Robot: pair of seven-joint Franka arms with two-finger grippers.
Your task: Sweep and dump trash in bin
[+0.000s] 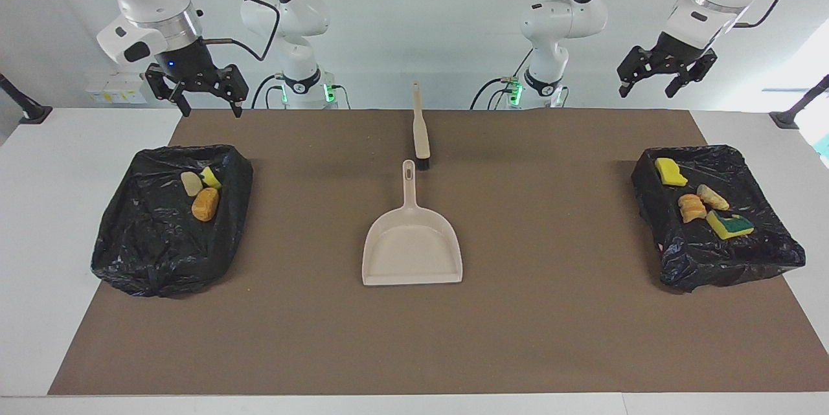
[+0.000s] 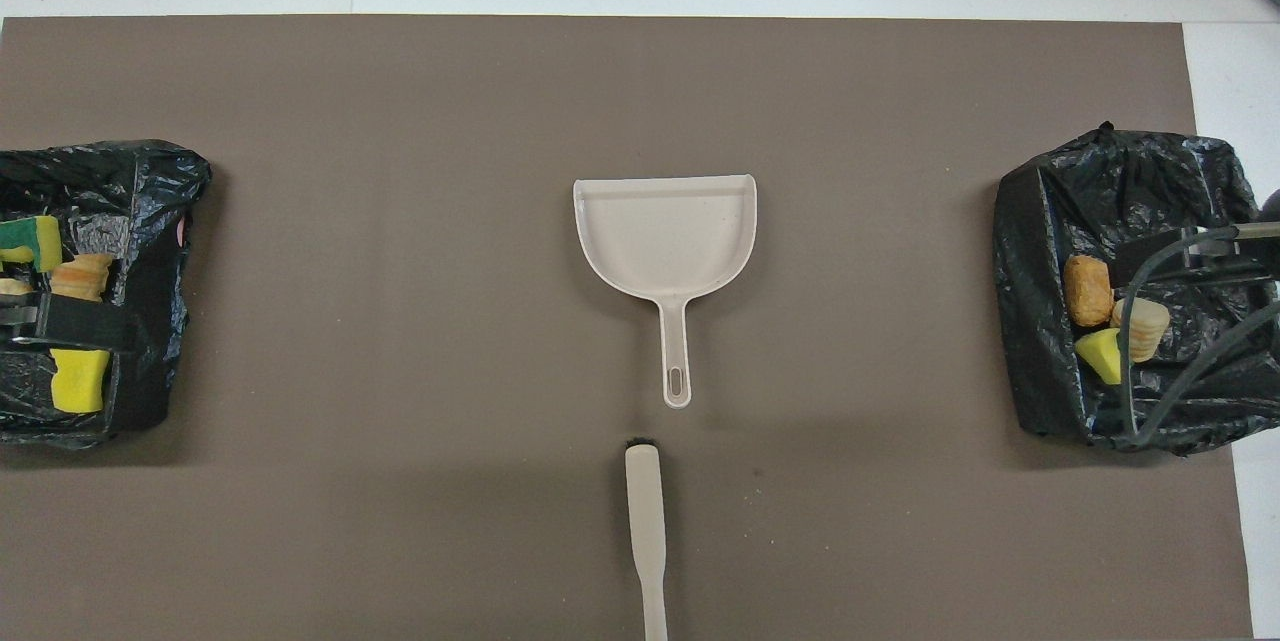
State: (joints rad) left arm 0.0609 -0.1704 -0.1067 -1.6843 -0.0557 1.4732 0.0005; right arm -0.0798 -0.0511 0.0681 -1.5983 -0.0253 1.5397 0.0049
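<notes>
All the trash lies in two black bag-lined bins. The bin [image 1: 155, 246] at the right arm's end holds a pale lump [image 1: 190, 183], a yellow chunk [image 1: 210, 177] and an orange-brown lump [image 1: 205, 204]. In the bin [image 1: 712, 259] at the left arm's end lie a yellow sponge [image 1: 670, 171], two beige lumps [image 1: 691, 207] and a yellow-and-green sponge [image 1: 730, 225]. My right gripper [image 1: 212, 107] hangs open and empty, high over the mat's edge near its bin. High over the table edge by the other bin, my left gripper [image 1: 646, 91] is also open and empty.
A beige dustpan [image 1: 412, 246] lies mid-mat, empty, with its handle toward the robots. The beige brush [image 1: 420, 127] with black bristles lies in line with it, nearer to the robots. In the overhead view, dustpan [image 2: 665, 236] and brush [image 2: 645, 521] show the same; arm cables [image 2: 1180, 341] cross one bin.
</notes>
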